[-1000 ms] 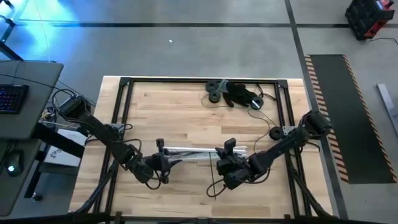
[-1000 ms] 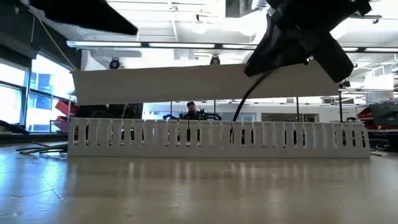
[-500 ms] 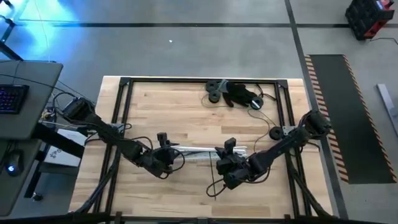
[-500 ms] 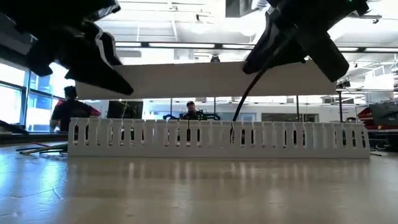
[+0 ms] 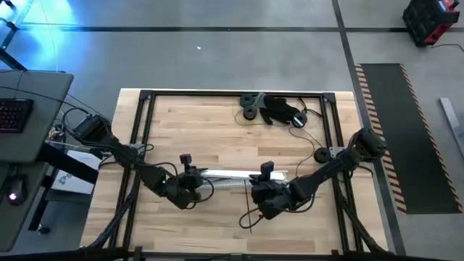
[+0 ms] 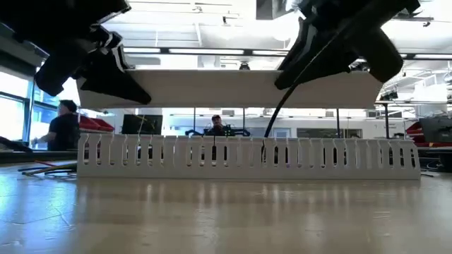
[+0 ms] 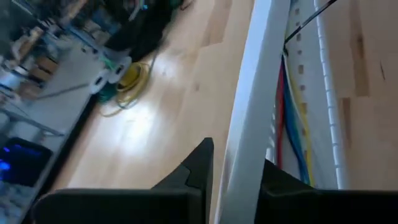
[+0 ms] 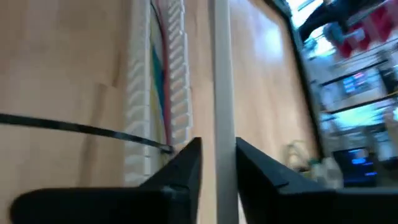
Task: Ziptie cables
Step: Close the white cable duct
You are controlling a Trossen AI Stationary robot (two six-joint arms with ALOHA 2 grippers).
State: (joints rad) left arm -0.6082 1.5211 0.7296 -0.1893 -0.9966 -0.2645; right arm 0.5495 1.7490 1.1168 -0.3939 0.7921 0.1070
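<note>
A long white flat strip hangs level above a white slotted duct that stands on the wooden table. My left gripper is shut on the strip's left end. My right gripper is shut on it toward its right end. Red, yellow and blue wires lie inside the duct. One thin dark cable leaves the duct through a slot near my right gripper and runs straight toward the table's front edge. My left gripper pinches the strip near its left end between its two fingers, one on each broad face. The fingers come slanting down from above and lie across the strip. That end is clear of the duct. My right gripper pinches the strip toward its right end, one finger on each broad face. The fingers slant down from above, across the strip. The strip stands on edge, level, lifted clear of the duct below.
Dark round parts and a black bundle lie at the table's far edge. A black frame rail borders the table. A yellow coil lies behind the duct. People show in the room behind.
My left gripper has gone toward the table's far edge to the strip's left end, where it now stands around it. That end has risen, so the strip, tilted a second ago, now hangs level. The right end has stayed where it was.
</note>
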